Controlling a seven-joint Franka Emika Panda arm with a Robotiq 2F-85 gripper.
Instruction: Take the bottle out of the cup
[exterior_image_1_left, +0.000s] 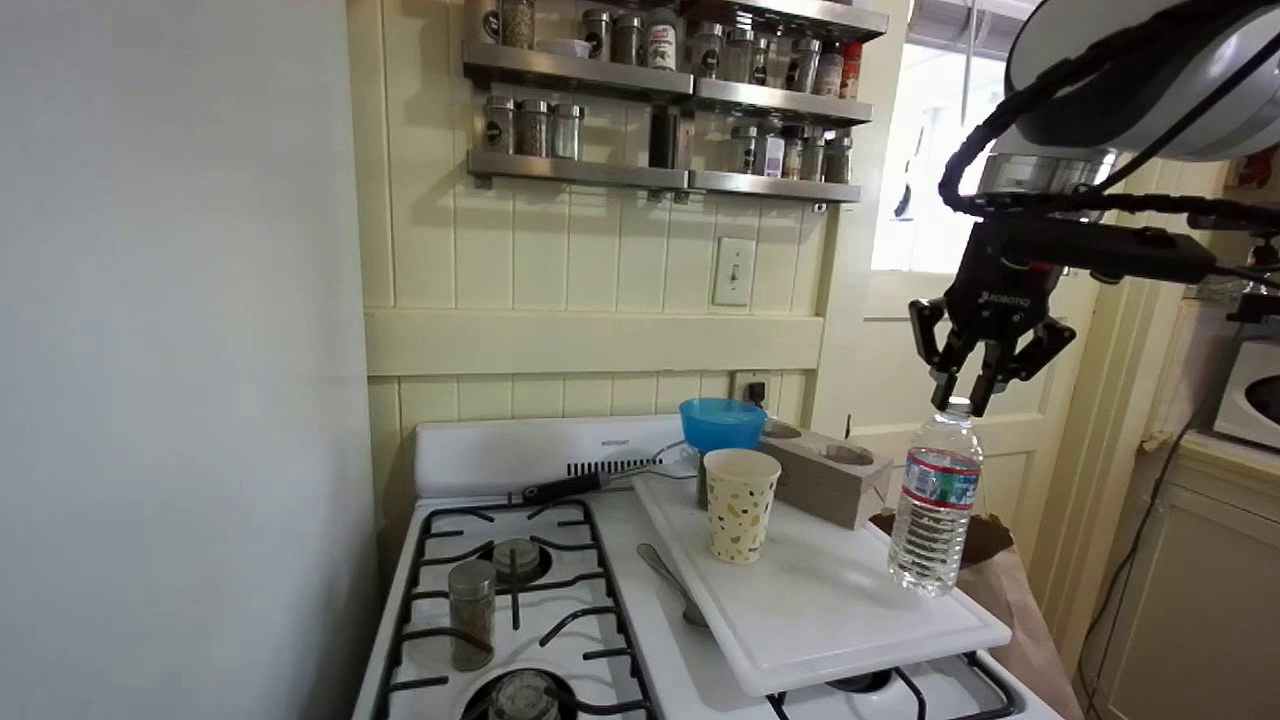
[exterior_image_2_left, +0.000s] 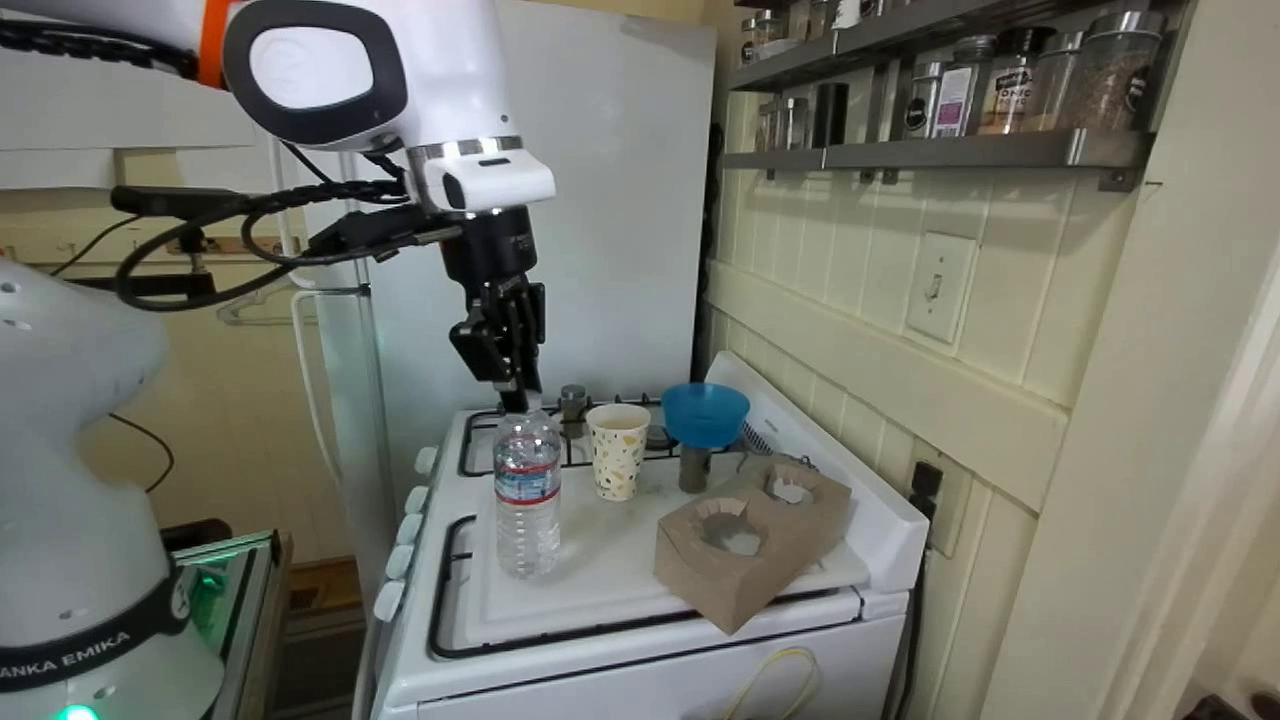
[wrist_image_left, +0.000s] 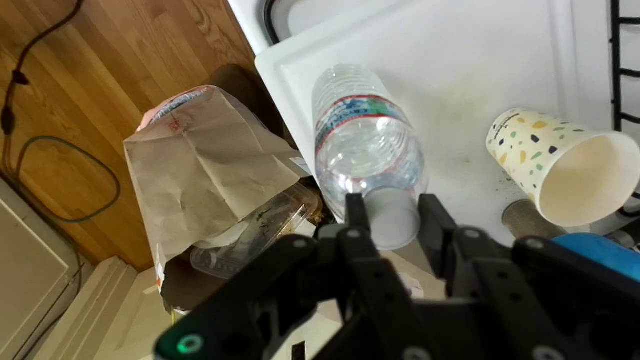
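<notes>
The bottle (exterior_image_1_left: 935, 505) is grasped by its cap (wrist_image_left: 392, 220) in the gripper (exterior_image_1_left: 961, 402), slightly tilted over the board (exterior_image_1_left: 790, 620) — whether the board is touched cannot be told. The cup (exterior_image_1_left: 740, 510) is seen upright there, apart from the bottle — near it, a bowl (exterior_image_2_left: 705, 415) is placed over a jar (exterior_image_2_left: 694, 470).

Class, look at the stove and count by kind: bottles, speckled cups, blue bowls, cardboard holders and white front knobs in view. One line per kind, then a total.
Bottles: 1
Speckled cups: 1
Blue bowls: 1
Cardboard holders: 1
White front knobs: 5
Total: 9
</notes>
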